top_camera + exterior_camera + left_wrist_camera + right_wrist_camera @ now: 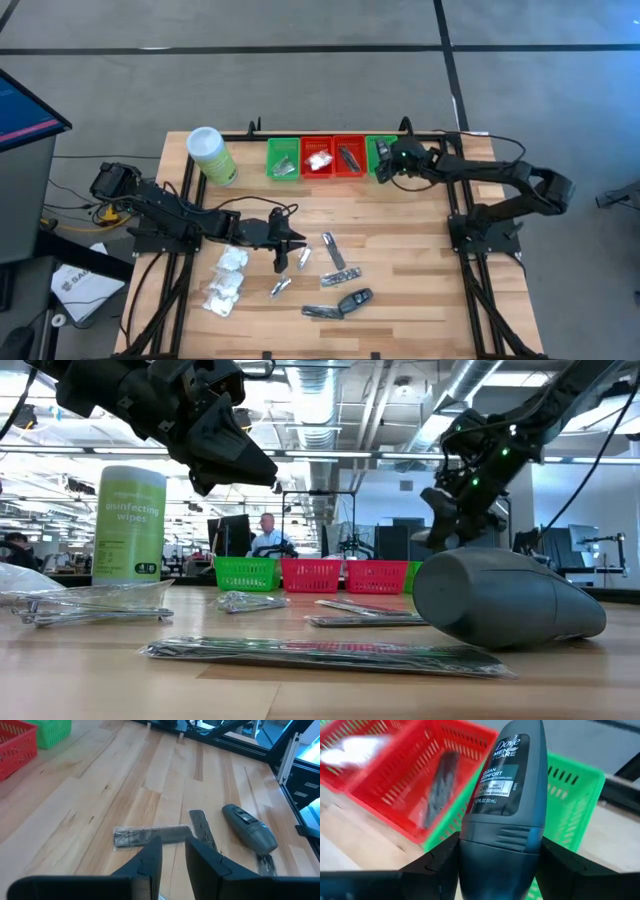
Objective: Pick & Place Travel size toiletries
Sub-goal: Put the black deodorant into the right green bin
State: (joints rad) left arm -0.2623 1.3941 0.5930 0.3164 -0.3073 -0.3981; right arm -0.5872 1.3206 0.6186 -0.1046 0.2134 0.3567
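Over the far-right green tray (381, 152), the right gripper (501, 865) pinches a grey deodorant (506, 790), best lowered inside the rim before release, while the left gripper (173, 857), fingers slightly apart and empty, hovers short of the packaged comb (150, 834) mid-table.

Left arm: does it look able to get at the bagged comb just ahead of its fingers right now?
Probably yes. The left gripper hangs open well above the table, short of the bagged comb, with only bare wood between them. The grey deodorant lies off to one side, and the right gripper is away over the trays, holding another deodorant.
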